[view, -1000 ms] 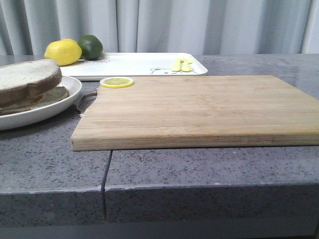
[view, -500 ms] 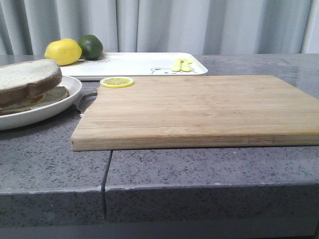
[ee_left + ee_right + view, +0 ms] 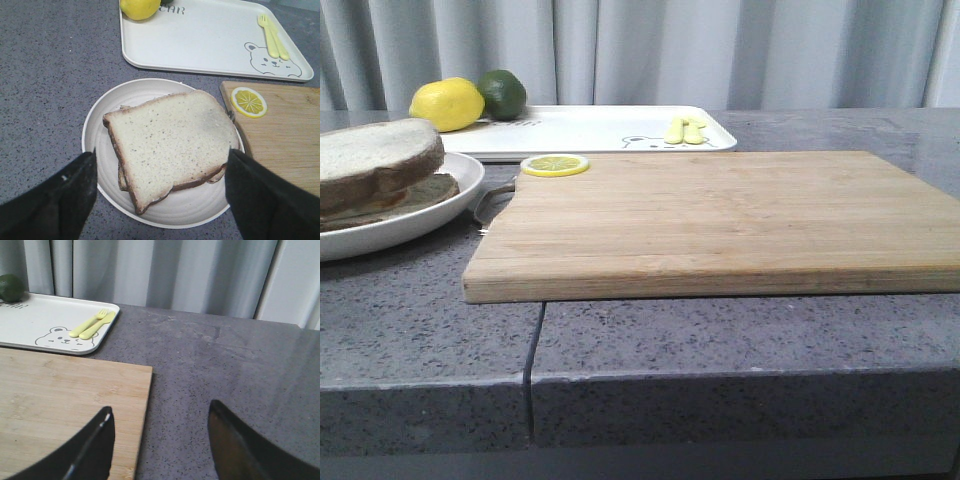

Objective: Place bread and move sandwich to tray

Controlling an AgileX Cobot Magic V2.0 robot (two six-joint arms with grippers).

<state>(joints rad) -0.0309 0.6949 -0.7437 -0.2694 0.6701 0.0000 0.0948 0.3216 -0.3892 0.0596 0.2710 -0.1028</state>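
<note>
A sandwich made of two brown-crusted white bread slices sits on a round white plate on the speckled grey stone table. The top slice covers most of the one under it, and the filling is hard to see. The left gripper hangs above the plate with its two black fingers spread wide, one on each side of the sandwich, holding nothing and not touching the bread. Just beside the plate lies a big flat wooden cutting board. A thin round lemon slice rests on the board's corner nearest the plate. Behind the plate and board is the flat white tray with rounded corners and a little bear drawing on it. A small yellow fork and spoon lie on the tray next to the bear. At the tray's far end sit a whole yellow lemon and a dark green lime, side by side. The right gripper hovers over the board's edge and the bare table next to it, its black fingers wide apart and holding nothing. Grey curtains hang behind the table.
</note>
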